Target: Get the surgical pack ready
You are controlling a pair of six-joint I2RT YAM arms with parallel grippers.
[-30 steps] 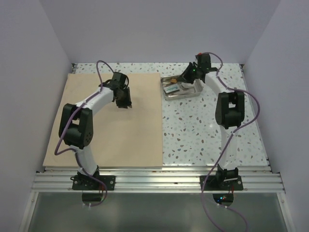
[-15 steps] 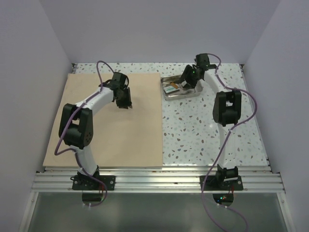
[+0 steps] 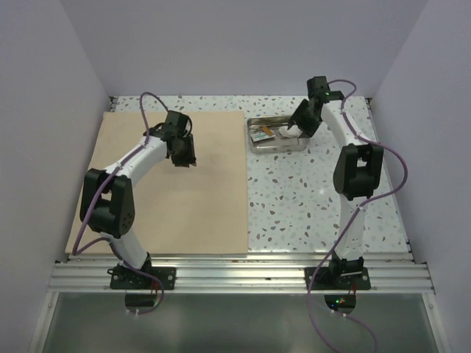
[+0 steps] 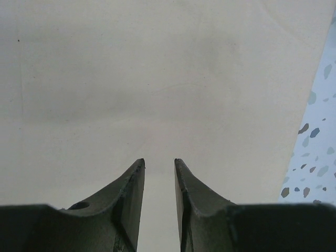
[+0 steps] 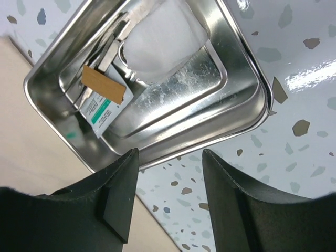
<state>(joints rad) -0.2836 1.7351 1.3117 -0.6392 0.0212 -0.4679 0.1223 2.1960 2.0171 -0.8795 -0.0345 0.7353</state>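
1. Your right gripper has its jaws about half open with nothing between them, and it hangs over the near rim of the steel tray.
2. Your left gripper hovers above the tan wrap sheet, its fingers parted by a narrow gap and holding nothing.
3. You can see green print on a small white packet in the tray, but it is too small to read.
4. You will find the tray at the far middle of the speckled table, just beside the far right corner of the sheet, which lies flat on the left.
5. Beside the packet in the tray lie a tan strip, a white pad and slim metal instruments.
6. Your left arm reaches across the sheet's far half.
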